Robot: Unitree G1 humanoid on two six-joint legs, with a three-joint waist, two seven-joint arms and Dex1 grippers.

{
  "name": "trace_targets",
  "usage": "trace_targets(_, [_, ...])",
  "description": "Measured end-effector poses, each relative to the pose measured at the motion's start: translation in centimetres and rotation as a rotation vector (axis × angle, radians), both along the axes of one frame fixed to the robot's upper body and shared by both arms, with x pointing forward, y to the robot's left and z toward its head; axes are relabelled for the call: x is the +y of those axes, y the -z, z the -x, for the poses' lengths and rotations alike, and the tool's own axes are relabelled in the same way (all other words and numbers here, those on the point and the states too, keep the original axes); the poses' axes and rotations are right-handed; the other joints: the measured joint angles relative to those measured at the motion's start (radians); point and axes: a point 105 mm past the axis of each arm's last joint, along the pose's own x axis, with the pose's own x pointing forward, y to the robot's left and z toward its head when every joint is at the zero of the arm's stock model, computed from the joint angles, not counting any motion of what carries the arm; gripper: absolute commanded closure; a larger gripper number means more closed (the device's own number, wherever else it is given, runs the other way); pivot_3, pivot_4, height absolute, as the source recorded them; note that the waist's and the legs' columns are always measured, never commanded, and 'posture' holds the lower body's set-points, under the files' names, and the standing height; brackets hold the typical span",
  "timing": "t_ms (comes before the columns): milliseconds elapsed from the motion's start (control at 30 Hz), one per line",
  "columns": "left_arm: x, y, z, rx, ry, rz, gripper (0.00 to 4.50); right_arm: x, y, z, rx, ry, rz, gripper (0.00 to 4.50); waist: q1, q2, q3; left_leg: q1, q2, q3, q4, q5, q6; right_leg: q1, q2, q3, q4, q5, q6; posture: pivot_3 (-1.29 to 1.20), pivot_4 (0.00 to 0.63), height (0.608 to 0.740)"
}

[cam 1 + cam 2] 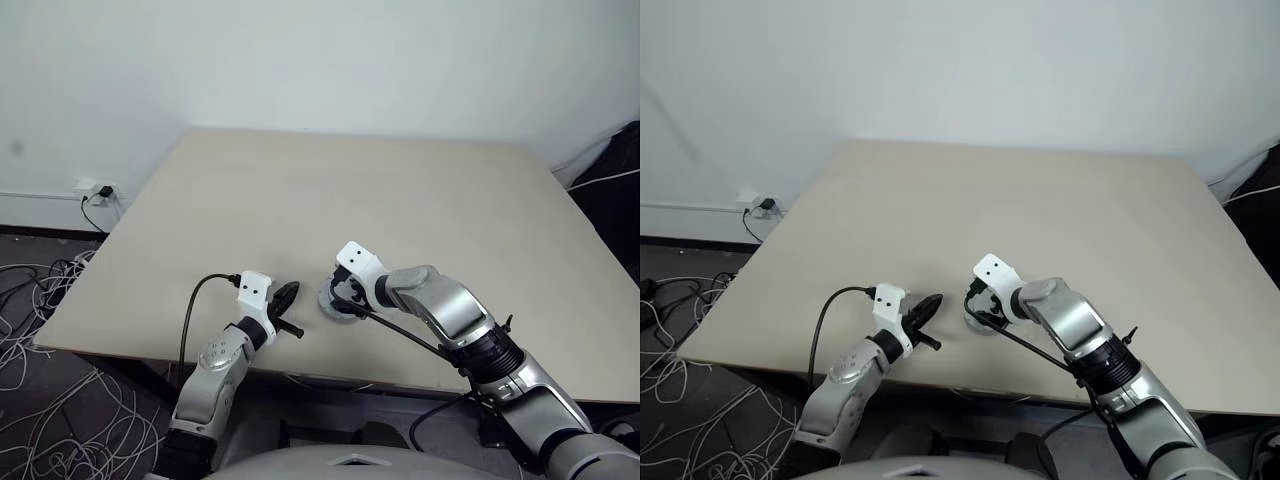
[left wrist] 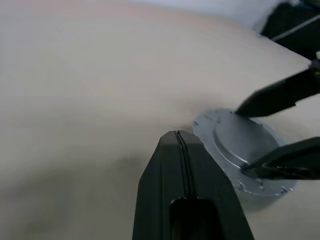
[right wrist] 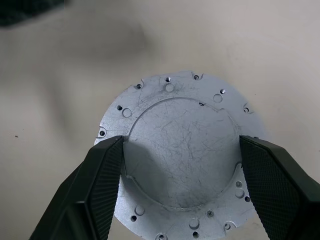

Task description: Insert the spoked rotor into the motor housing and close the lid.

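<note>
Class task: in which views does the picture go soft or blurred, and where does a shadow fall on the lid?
Left wrist view: table smeared, left claw sharp. Right wrist view: lid sharp, shadow beside one finger.

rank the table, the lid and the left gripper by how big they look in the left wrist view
1. the table
2. the left gripper, large because it sits right at the camera
3. the lid, partly covered by the right gripper
</note>
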Motion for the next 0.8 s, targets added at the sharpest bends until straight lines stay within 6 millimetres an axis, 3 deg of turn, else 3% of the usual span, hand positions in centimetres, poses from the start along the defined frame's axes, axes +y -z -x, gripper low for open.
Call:
trace_targets(333, [-2.7, -1.4, -1.3, 0.086, 0.128, 0.094, 4.5, 0.0, 0.0, 0.0, -0.001, 0.0, -0.001, 1.21, 0.0, 0.0, 0.0, 0.001, 0.0, 0.0, 0.0, 0.002, 0.004, 0.001, 0.001, 0.001, 0.0, 0.0, 0.0, 0.0, 0.0, 0.74])
trace_targets(800, [-4.0, 1.0, -2.9, 0.193, 0.085, 0.034, 4.5, 0.1, 0.0, 0.0, -0.001, 0.001, -0.001, 1.21, 0.0, -0.001, 0.0, 0.001, 0.0, 0.0, 0.0, 0.0, 0.001, 0.001, 0.0, 0.001, 0.0, 0.0, 0.0, 0.0, 0.0, 0.74])
